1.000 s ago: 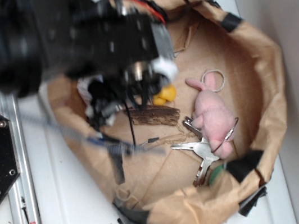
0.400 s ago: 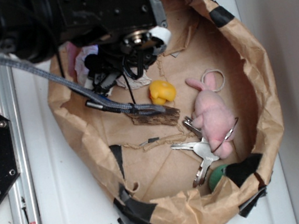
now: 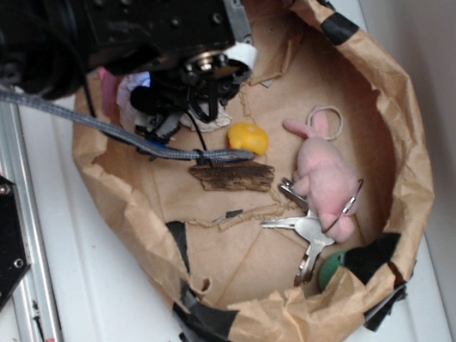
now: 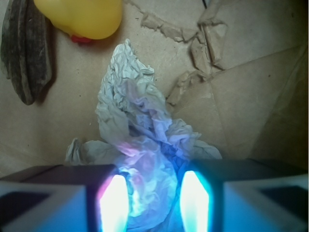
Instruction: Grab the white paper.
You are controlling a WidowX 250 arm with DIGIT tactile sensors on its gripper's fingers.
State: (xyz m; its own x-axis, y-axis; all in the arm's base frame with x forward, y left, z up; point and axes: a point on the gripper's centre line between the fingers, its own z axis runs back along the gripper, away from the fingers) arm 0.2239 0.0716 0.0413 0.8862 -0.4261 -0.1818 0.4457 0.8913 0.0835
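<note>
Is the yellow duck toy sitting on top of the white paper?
No, in the wrist view the yellow duck toy lies on the brown paper floor beside the white paper, with a gap between them.

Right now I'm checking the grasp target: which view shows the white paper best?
The wrist view: the white paper fills the centre, its wrinkles clear, with the gripper fingers on either side of its near end. In the exterior view the arm hides most of the paper, leaving a pale scrap beside the yellow duck.

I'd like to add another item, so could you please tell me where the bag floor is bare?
Bare floor lies below the bark strip, left of the keys. The right side is crowded around the pink plush; the end effector straddles the white paper upper left.
</note>
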